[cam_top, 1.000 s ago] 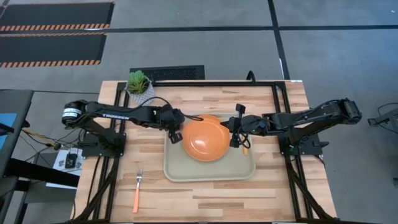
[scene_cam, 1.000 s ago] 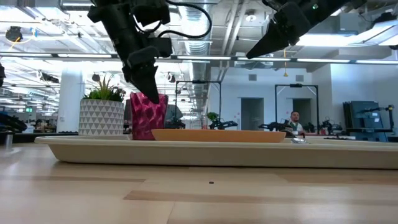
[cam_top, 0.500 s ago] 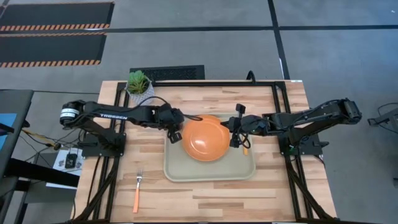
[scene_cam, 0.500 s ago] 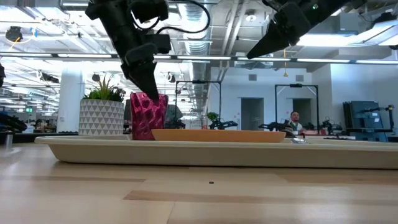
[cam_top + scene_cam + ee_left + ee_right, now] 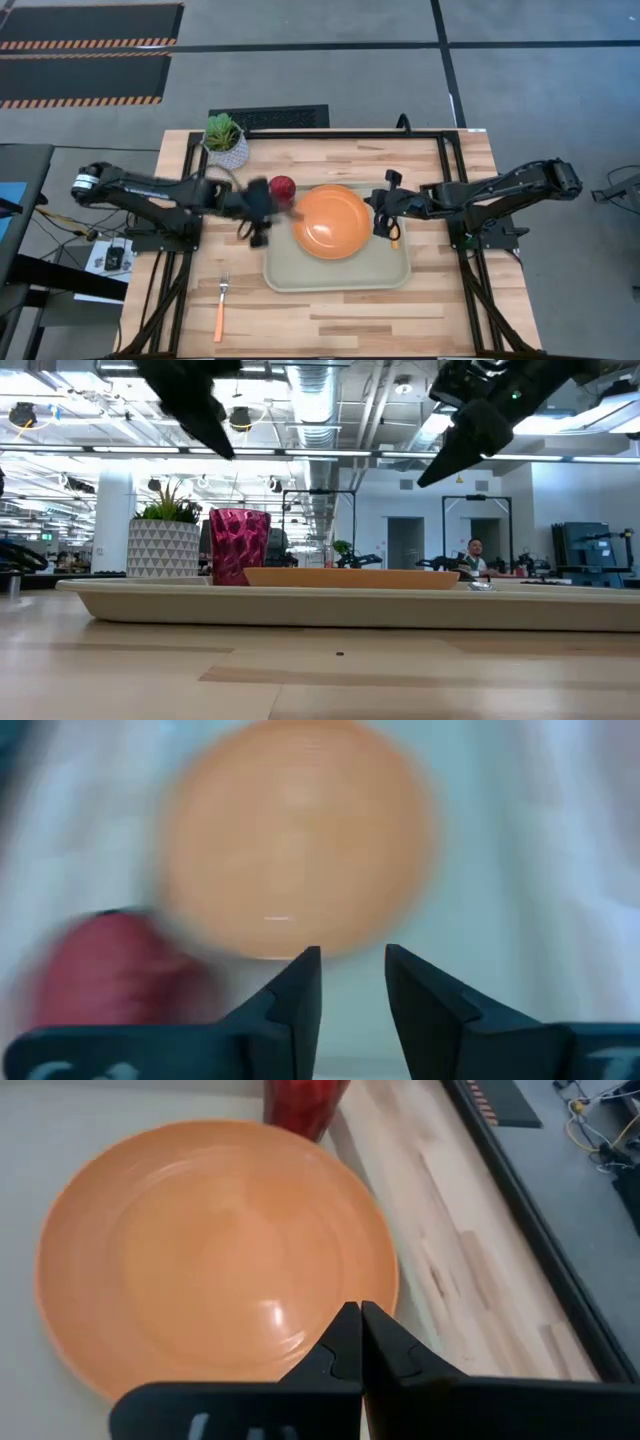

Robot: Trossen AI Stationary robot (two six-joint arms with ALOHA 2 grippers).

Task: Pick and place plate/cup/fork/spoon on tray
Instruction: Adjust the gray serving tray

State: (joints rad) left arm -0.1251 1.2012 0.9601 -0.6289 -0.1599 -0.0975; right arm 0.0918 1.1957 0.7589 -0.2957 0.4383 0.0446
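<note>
Left pincer (image 5: 257,213) hovers empty, slightly parted, beside cup (image 5: 283,187).

plate (image 5: 331,221) on tray (image 5: 290,278), cup (image 5: 283,187) at its left

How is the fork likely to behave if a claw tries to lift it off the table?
The fork lies flat on the bare table, so fingers would probably struggle to get under it. Its handle is slim and long, so it likely weighs little, and gripped off-centre it may tilt. It looks stiff, unlikely to bend.
</note>
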